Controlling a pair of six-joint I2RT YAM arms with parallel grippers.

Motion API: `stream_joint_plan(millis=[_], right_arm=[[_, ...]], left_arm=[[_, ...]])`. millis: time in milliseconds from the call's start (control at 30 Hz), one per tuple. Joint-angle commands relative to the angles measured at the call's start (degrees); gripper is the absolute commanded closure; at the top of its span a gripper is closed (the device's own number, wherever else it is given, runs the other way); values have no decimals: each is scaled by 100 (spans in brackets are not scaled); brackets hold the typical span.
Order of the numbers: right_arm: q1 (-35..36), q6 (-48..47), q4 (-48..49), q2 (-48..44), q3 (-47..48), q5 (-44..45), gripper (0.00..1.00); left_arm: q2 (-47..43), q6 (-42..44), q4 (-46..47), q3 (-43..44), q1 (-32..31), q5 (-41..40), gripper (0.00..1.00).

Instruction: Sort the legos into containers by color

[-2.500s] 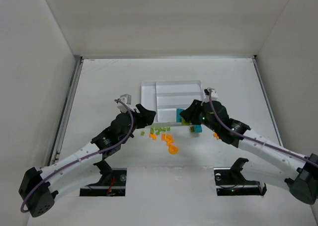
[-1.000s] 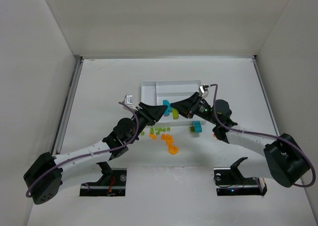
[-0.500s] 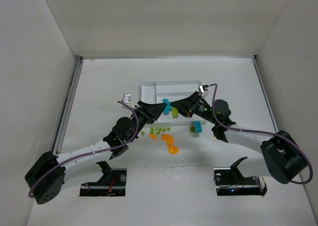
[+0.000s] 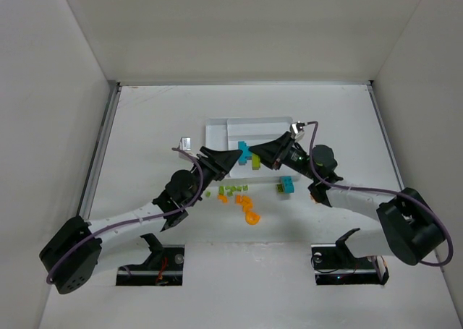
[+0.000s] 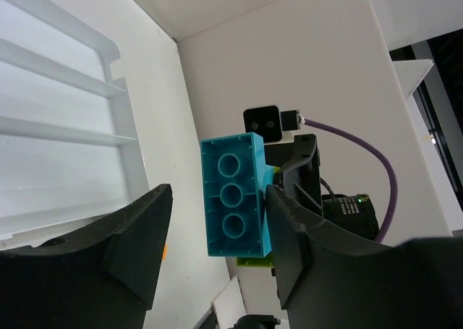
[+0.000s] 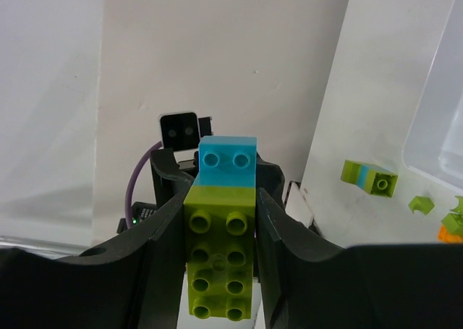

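While the right hand (image 6: 219, 199) is clamped on a lime green brick (image 6: 219, 271) with a teal brick (image 6: 228, 159) stuck to its end, the left hand (image 5: 221, 206) brackets that teal brick. A gap shows on one side, so its grip cannot be told. Both hover over the white tray (image 4: 268, 126), whose visible compartments look bare. Sorting seems barely begun: loose lime green bricks (image 4: 230, 191), orange pieces (image 4: 249, 213) and a teal-and-lime block (image 4: 286, 186) lie on the worktop (image 4: 159, 119) beside the tray's near edge.
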Motion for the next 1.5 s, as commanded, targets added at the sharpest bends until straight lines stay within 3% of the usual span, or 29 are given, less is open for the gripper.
stream_joint_plan(millis=[0,400,833,1267,1467], right_arm=[[-9,189,821,87,-30,-118,74],[35,716,1656,685,-65,-136,75],[0,822,1815,773,-241,-197,76],[-483,664,1736,325,-698,-504,77],[-563,-37,947,158,-690,-400,77]], left_arm=[[76,-125,535,104,-44,153,50],[243,-494,1019,42,-27,293,58],[59,-477,931,-72,140,372,82],[-644,-143,-26,-221,650,407,85],[-478,972,-1957,498,738,-4,84]])
